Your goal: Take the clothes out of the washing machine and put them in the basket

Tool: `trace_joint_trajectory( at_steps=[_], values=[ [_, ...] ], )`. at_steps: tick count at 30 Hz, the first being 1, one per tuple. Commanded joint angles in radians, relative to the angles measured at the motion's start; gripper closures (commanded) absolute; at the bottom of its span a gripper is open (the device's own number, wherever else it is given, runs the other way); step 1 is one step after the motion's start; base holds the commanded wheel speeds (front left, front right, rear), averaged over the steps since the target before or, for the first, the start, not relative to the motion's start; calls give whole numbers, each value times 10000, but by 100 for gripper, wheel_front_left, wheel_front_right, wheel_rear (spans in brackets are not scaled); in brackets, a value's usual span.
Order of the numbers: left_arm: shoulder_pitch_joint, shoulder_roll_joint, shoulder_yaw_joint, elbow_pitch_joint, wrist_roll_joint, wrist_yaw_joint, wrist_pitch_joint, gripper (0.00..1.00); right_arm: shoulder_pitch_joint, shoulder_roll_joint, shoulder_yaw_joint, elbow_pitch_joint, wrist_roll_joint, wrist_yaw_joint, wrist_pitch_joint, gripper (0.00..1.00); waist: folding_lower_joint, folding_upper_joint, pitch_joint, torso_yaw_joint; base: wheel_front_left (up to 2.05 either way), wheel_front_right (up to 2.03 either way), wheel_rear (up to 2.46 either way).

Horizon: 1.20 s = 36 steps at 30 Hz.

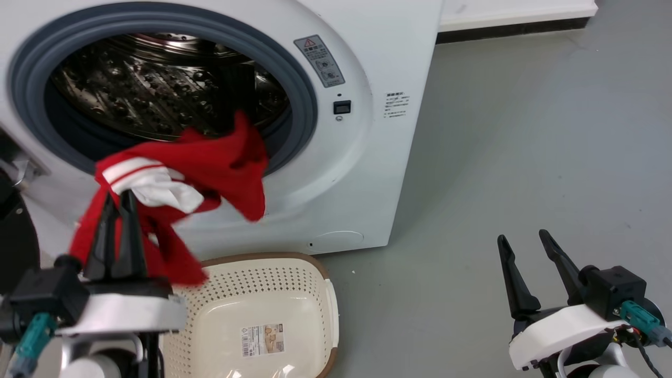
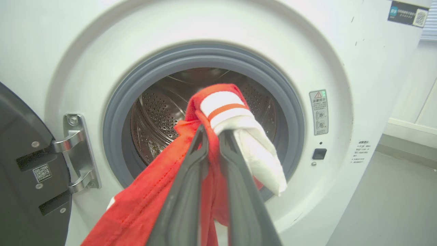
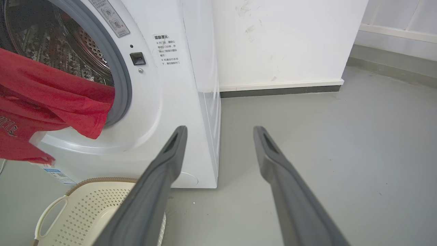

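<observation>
Firmly, the left pincer clamps the red clothes before the washing machine, above the basket; the right pincer gapes wide over the floor.

Washing machine porthole: clothes drape its lower rim.
Basket: open; clothes overhang left rim.
Floor: free rightwards.
</observation>
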<state>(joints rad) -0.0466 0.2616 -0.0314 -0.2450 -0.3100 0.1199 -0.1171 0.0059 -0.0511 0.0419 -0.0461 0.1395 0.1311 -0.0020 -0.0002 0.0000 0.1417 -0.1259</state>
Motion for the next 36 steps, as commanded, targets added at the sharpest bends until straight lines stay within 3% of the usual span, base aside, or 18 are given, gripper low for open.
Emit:
trace_joint_trajectory(
  at_steps=[1,7,12,25,36],
  values=[
    [240,-61,-62,-243,77,83,99,100,147,17,0,-59,-53,-7,28,0,2,0,-34,83,0,0,0],
    [1168,-198,-316,-1470,137,361,579,100,178,17,-87,-273,-133,-7,178,0,2,0,-50,403,0,0,0],
    [1557,-380,-538,-1210,-13,395,738,100,62,17,-53,-397,-132,-7,269,0,2,0,114,554,0,0,0],
    [1085,-992,-1059,3094,-780,-291,-87,100,-327,17,-12,-480,-74,-7,220,0,2,0,1223,306,0,0,0],
    [-745,-1081,-1029,6570,-998,-931,-1032,100,-809,18,108,-714,-154,-7,211,0,2,0,2728,-67,0,0,0]
  ],
)
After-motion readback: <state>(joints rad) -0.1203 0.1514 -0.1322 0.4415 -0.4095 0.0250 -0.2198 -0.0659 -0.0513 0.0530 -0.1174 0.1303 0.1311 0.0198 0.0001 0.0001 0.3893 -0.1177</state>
